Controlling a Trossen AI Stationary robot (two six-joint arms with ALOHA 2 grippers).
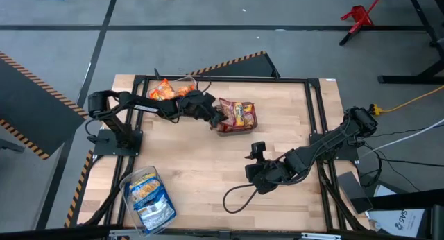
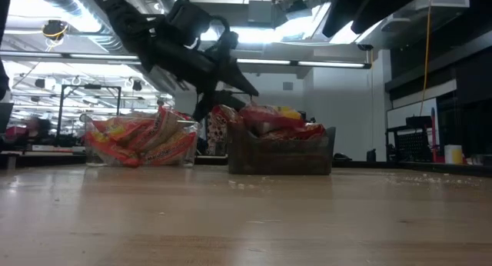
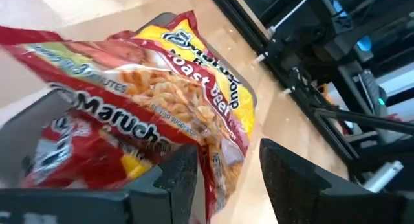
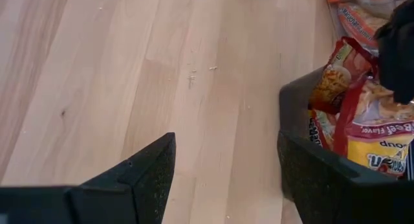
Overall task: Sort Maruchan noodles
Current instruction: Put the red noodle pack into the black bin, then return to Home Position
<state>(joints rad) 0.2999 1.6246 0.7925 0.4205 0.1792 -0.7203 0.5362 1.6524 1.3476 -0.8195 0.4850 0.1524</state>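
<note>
A red Maruchan noodles packet lies tilted on top of other red packets in a dark grey bin at the table's middle far part. My left gripper reaches nearly level to that bin's left side, fingers apart, with the packet's lower edge between them. My right gripper hangs open over bare wood nearer the front, right of centre; its wrist view shows the same bin beyond its fingers. My left gripper stands open around the red packet's lower edge, which hangs close beside one finger. Whether that finger touches the edge I cannot tell. The packet rests on the packets in the bin.
A clear bin of orange packets stands at the far edge, left of the red bin, seen too in the low view. A bin of blue-and-white packets sits at the near left corner. A black frame borders the table.
</note>
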